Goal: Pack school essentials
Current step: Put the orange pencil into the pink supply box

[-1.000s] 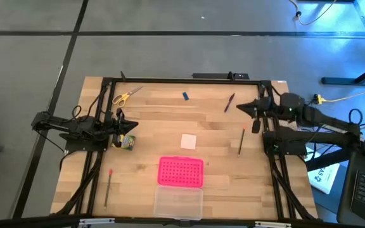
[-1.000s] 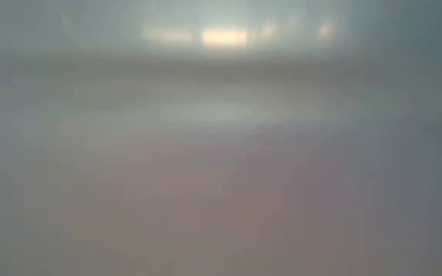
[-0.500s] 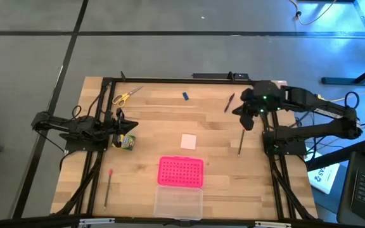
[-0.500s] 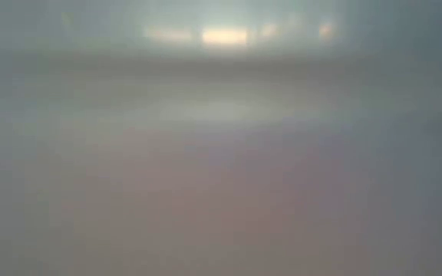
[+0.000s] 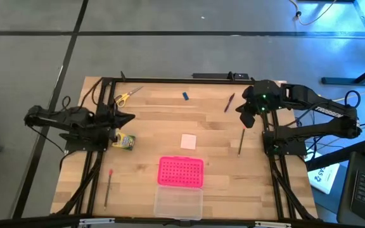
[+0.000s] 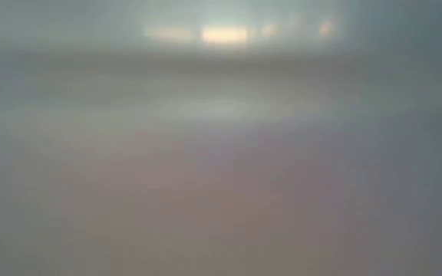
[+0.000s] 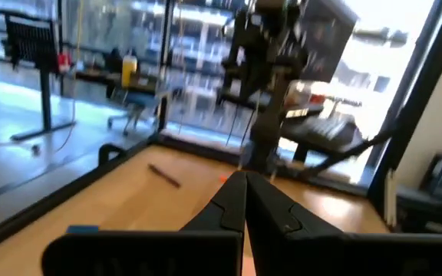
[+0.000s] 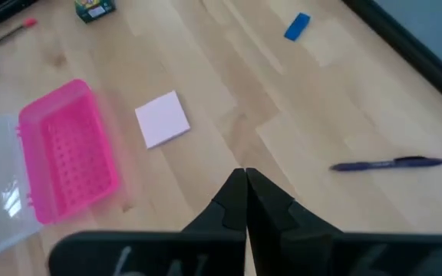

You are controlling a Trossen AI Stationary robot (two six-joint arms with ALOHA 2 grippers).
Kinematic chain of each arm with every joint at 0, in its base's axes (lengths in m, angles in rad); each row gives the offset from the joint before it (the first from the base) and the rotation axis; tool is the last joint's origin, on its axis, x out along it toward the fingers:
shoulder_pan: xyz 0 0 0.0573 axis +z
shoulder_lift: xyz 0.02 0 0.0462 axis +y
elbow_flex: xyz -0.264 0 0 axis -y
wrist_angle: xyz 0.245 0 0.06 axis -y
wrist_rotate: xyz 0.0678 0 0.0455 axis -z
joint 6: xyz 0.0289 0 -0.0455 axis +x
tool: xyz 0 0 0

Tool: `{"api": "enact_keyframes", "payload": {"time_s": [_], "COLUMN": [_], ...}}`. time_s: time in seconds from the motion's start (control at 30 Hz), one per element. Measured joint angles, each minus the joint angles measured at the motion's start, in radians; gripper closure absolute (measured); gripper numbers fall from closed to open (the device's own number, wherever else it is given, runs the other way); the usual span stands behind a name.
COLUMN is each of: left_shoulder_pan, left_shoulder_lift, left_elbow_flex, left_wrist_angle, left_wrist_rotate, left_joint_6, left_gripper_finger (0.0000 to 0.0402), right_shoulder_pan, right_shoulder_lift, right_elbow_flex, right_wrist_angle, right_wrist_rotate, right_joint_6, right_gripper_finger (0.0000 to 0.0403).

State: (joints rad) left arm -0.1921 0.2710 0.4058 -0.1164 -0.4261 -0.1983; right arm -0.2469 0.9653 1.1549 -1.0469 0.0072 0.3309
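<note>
Right tool (image 5: 239, 108) hovers pressed together near the purple pen (image 5: 230, 102) — left tool (image 5: 129, 118) likewise, perhaps raised.

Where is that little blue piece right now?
In the high view, the blue piece lies near the table's far edge, between the yellow scissors on the left and the dark pen on the right, touching neither.

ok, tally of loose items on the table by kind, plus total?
Pens or pencils: 3 — dark purple pen, thin brown pencil, red-tipped pencil
Yellow-handled scissors: 1
Yellow-green crayon box: 1
Small blue piece: 1
Pale pink square pad: 1
Bright pink dotted box: 1
Total: 8
</note>
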Motion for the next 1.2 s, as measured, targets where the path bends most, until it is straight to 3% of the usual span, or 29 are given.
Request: {"api": "enact_keyframes", "payload": {"time_s": [0.13,0.33,0.5,0.83,1.2], "left_shoulder_pan": [0.000,0.000,0.004,0.044,0.043], "left_shoulder_lift": [0.201,0.480,0.619,0.693,0.692], "left_elbow_flex": [0.172,0.390,0.503,0.561,0.560], "left_wrist_angle": [-0.135,-0.275,-0.347,-0.424,-0.424], "left_wrist_rotate": [-0.037,-0.070,-0.099,-0.108,-0.106], "left_joint_6": [-0.029,-0.060,-0.056,-0.062,-0.061], "left_gripper_finger": [0.0401,0.0401,0.0401,0.0401,0.0401], "right_shoulder_pan": [0.000,0.000,0.000,0.000,0.000], "right_shoulder_lift": [0.000,0.005,0.010,0.047,0.137], "right_elbow_flex": [0.009,0.008,-0.016,-0.016,-0.016], "right_wrist_angle": [-0.014,-0.133,-0.271,-0.329,-0.326], "right_wrist_rotate": [-0.001,0.057,0.079,0.042,0.017], "right_joint_6": [0.080,0.496,0.743,0.805,0.791], "right_gripper_finger": [0.0402,0.0402,0.0397,0.0396,0.0316]}}
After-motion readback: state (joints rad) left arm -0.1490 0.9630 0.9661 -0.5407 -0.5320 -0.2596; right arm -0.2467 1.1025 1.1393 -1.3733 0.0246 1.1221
